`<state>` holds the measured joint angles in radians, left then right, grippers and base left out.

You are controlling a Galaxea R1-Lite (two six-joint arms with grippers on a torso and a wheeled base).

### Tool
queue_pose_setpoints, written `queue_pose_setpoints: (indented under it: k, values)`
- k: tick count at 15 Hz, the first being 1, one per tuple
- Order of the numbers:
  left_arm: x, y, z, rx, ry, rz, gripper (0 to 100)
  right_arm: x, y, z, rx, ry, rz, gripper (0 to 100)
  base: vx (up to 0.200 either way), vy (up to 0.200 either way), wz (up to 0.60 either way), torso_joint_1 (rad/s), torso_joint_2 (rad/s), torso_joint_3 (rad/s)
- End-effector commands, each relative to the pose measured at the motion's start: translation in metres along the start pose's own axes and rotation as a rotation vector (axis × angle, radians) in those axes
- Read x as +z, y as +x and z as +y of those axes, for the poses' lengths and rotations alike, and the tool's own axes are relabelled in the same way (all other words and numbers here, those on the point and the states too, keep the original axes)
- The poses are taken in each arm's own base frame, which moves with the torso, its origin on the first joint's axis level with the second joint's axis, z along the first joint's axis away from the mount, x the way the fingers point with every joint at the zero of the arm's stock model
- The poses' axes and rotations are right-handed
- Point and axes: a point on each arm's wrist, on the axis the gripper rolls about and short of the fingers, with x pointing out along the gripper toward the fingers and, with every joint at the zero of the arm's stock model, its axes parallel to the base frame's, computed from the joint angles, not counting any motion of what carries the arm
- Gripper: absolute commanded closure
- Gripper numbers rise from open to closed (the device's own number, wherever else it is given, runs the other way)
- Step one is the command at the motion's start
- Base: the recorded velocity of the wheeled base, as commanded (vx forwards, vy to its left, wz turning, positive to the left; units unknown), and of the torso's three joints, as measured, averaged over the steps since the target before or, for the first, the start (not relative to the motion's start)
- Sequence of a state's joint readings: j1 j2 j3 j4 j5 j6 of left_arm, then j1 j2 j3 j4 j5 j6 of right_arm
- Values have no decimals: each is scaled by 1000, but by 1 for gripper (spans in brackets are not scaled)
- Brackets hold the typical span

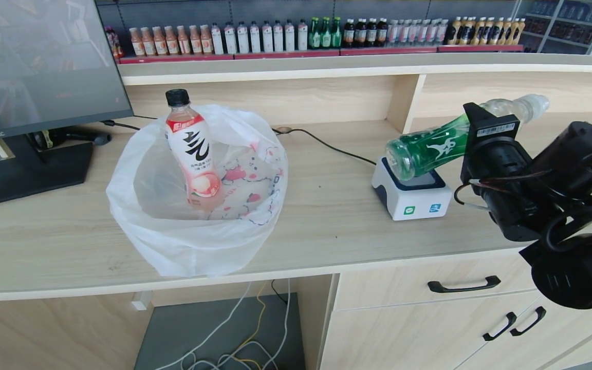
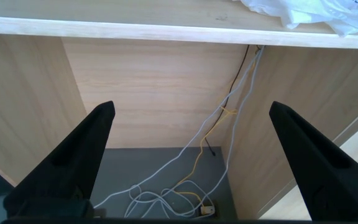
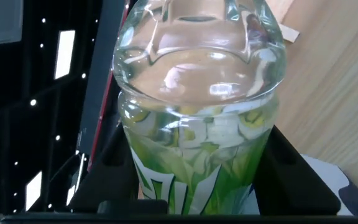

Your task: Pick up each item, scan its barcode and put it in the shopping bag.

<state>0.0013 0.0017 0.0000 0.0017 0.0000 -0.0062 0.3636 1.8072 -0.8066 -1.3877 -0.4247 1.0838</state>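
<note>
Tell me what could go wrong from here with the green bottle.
1. The right claw holds the green bottle tilted, its base close over the scanner; any dip could knock the scanner.
2. The pink bottle stands tilted in the bag; dropping the green one in could topple it.
3. The bag's floppy rim could snag the bottle.

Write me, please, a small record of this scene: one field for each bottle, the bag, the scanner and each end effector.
green bottle: held by the right end effector, tilted almost flat, base over the scanner
pink bottle: standing in the shopping bag, black cap on
shopping bag: white, open, on the counter
scanner: white box on the counter, right of the bag
left end effector: open, holding nothing, higher than the counter edge
right end effector: shut on the green bottle
</note>
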Motion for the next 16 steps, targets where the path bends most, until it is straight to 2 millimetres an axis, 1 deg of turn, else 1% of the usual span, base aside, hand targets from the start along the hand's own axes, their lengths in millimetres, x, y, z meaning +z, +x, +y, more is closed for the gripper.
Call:
queue_pose_setpoints:
  k: [1,3,6,9,11,13,16]
  values:
    - [0,0,0,0,0,0,0,-2,2,-5,-11,9,2,100,0,0,0,0,0,0]
    - [0,0,0,0,0,0,0,-1,3,-7,-15,60,-2,100,0,0,0,0,0,0]
    - [0,0,0,0,-2,0,0,-2,2,-11,-27,86,1,100,0,0,0,0,0,0]
    - [0,0,0,0,0,0,0,-3,3,-14,-34,88,1,100,0,0,0,0,0,0]
    - [0,0,0,0,0,0,0,1,6,-18,-42,87,-14,100,0,0,0,0,0,0]
    - [0,0,0,0,-2,0,0,2,8,-26,-62,79,-19,100,0,0,0,0,0,0]
    - [0,0,0,0,0,0,0,2,8,-27,-65,77,-21,100,0,0,0,0,0,0]
